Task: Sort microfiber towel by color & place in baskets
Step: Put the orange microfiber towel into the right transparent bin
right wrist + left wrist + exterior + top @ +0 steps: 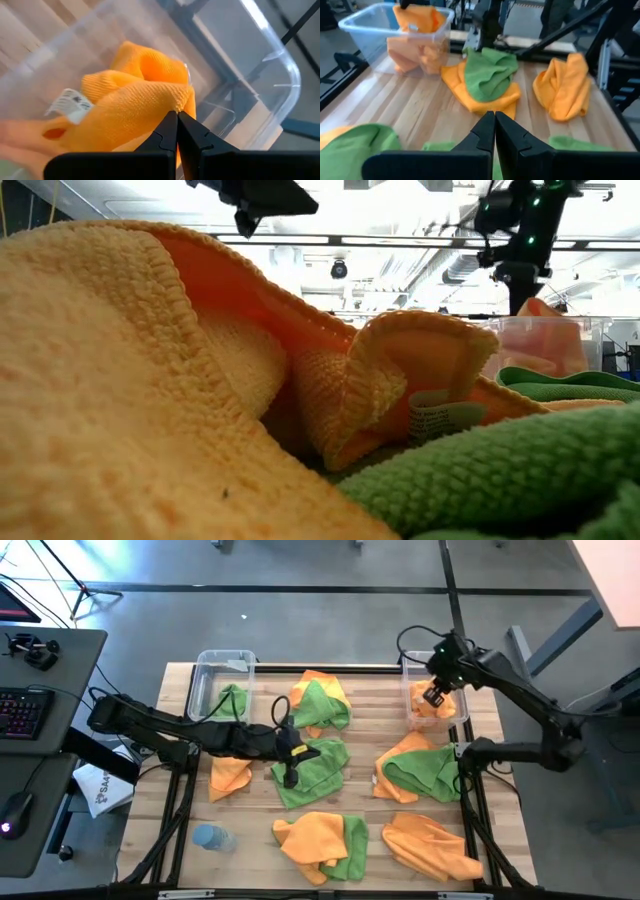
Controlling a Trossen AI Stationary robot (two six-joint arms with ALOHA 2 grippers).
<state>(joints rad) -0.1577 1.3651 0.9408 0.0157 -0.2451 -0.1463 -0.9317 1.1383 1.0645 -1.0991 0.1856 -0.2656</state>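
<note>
Wooden table (pixel 255 840) | right hand (pixel 176 116) clamped on orange towel (pixel 135 107) over basket (pixel 280 70)

The wooden table (pixel 258 835) is crowded; loose orange and green towels (pixel 320 705) lie bunched across its middle and near edge, with only narrow strips of bare wood between them; the widest bare patch lies at the near left corner, beside a small pale blue bottle (pixel 212 837); the left basket (pixel 222 683) holds one green towel and has open room inside; the right basket (pixel 433 700) is largely filled with orange cloth, and the right gripper (pixel 434 695), fingers pressed together, hangs over its mouth; the left gripper (pixel 291 776), also closed, sits high over a green towel (pixel 318 768) at the centre, its arm stretched across the left side, blocking passage there.
</note>
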